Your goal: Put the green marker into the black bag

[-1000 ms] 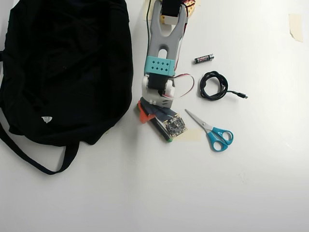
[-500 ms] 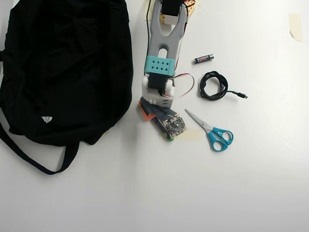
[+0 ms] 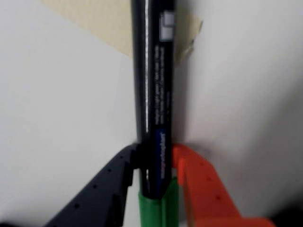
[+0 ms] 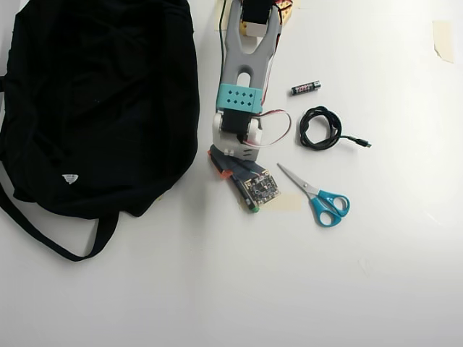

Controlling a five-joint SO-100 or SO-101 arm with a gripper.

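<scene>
Pincer: pinching slim dark-barrelled green-capped marker.
Risk: grip near the cap; marker may pivot loose before the soft black fabric bag.

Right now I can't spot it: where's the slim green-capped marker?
Overhead view: the green marker lies centre, under the gripper, between the black bag and blue-handled scissors.

Since a second ago the claw has narrowed onto the green marker.
</scene>
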